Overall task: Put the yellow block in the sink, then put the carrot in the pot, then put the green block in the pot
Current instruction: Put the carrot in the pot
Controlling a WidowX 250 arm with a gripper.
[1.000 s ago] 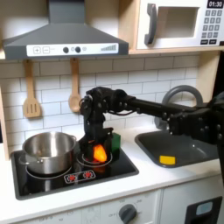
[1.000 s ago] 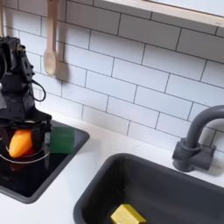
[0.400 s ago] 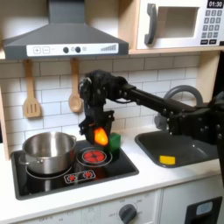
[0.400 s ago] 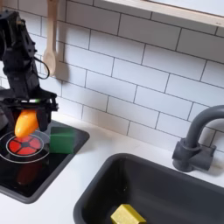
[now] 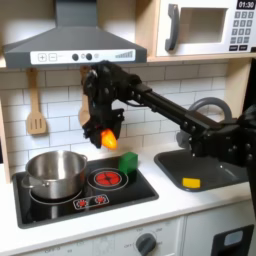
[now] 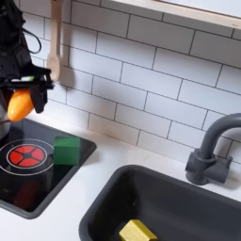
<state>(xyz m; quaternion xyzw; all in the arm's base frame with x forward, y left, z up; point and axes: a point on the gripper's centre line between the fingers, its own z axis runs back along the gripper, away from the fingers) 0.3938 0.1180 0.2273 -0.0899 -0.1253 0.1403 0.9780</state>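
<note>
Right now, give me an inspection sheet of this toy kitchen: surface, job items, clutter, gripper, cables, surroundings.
Surface: black stovetop set in a white counter.
Yellow block: inside the sink.
Carrot: held in the air above the stove.
Green block: on the stovetop by the red burner.
Pot: on the stove, nothing seen inside.
Clutter: nothing seen.
Gripper: shut on the carrot.
Cables: a black one looping by the gripper.
Surroundings: tiled wall, hanging wooden utensils, range hood, microwave, faucet.
</note>
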